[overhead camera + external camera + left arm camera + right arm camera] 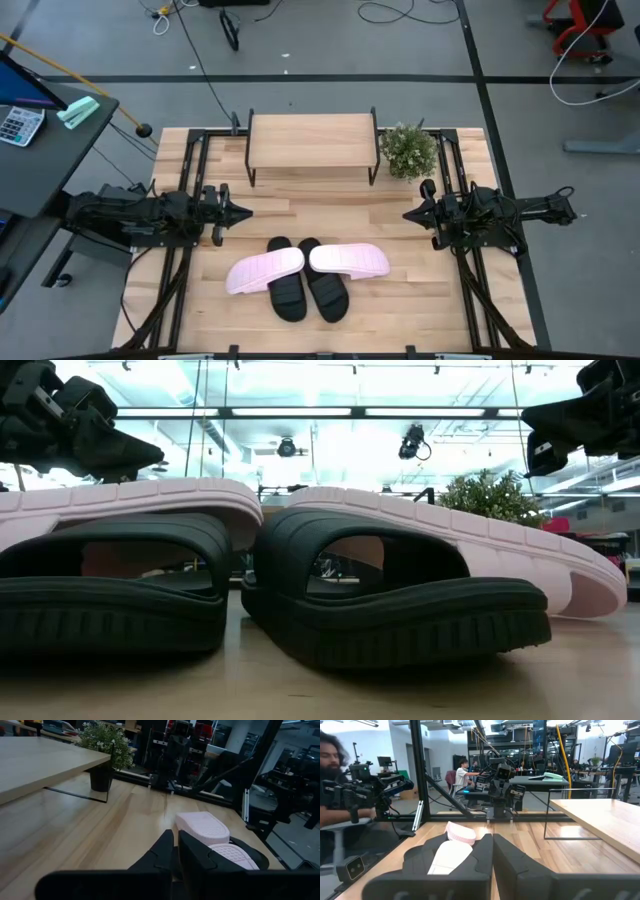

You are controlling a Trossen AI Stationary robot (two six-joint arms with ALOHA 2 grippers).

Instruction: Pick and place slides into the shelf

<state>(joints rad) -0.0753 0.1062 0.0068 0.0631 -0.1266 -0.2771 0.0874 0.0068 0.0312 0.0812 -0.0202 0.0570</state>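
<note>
Looking outward from our left tool [243, 212], we see its fingers pressed together on nothing, poised above the worktop [200, 300] at its left side; our right tool [410, 214] mirrors it on the right, likewise closed and empty. Between and slightly nearer the front edge lie the slides: two black slides [305, 283] side by side, with two pale pink slides [305, 265] resting across their upper ends, soles up, splayed to left and right. From table height the black pair fills the view, their thick ribbed soles and wide smooth straps hiding most of what lies behind, and the left pink sole is cut off at the edge. The shelf [311, 141], a light wood plank on thin black legs, stands at the back of the worktop, well apart from the slides. A small potted plant [408, 151] sits just beside its right end. Beyond the worktop a seated person [462, 772] shows faintly among equipment.
</note>
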